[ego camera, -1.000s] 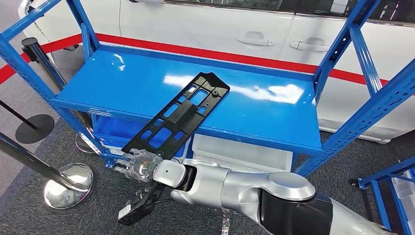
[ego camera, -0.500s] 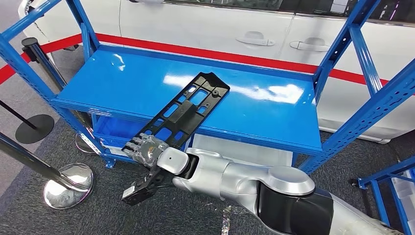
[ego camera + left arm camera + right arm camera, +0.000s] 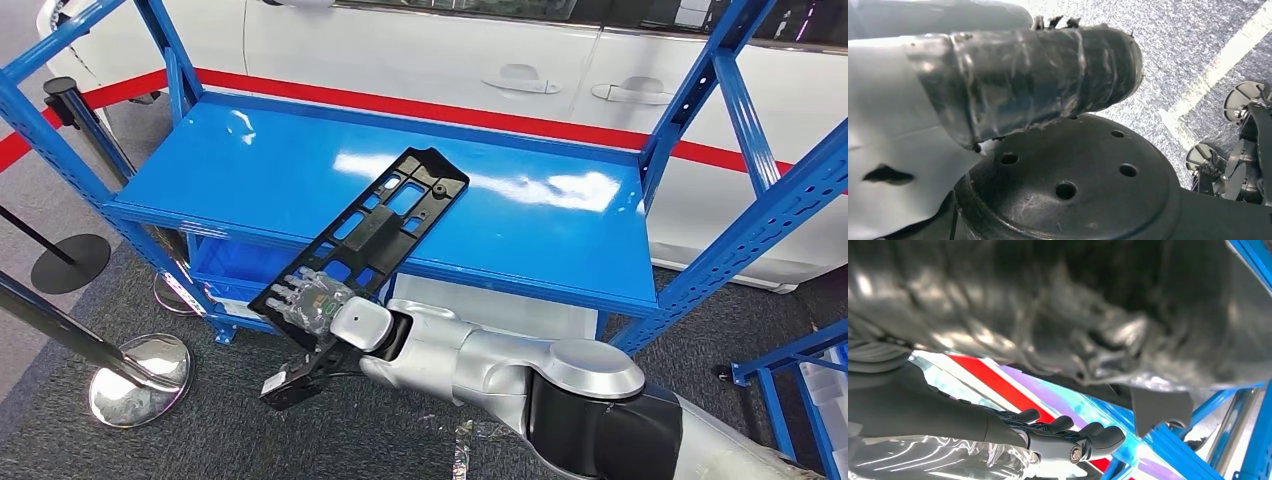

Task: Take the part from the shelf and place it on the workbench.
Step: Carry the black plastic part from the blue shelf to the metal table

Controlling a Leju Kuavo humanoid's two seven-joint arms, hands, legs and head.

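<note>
At the shelf's (image 3: 250,170) front edge, my right hand (image 3: 312,300) sits over the black part's (image 3: 375,225) overhanging end, fingers spread, gripping nothing. I judge this the reach; next I must close, then lift.

Black part (image 3: 375,230) is lying diagonally on the blue shelf (image 3: 250,170), its near end overhanging the front edge. Right hand (image 3: 310,300) is sitting over that overhanging end, fingers spread against it. White car (image 3: 450,50) is standing behind.
</note>
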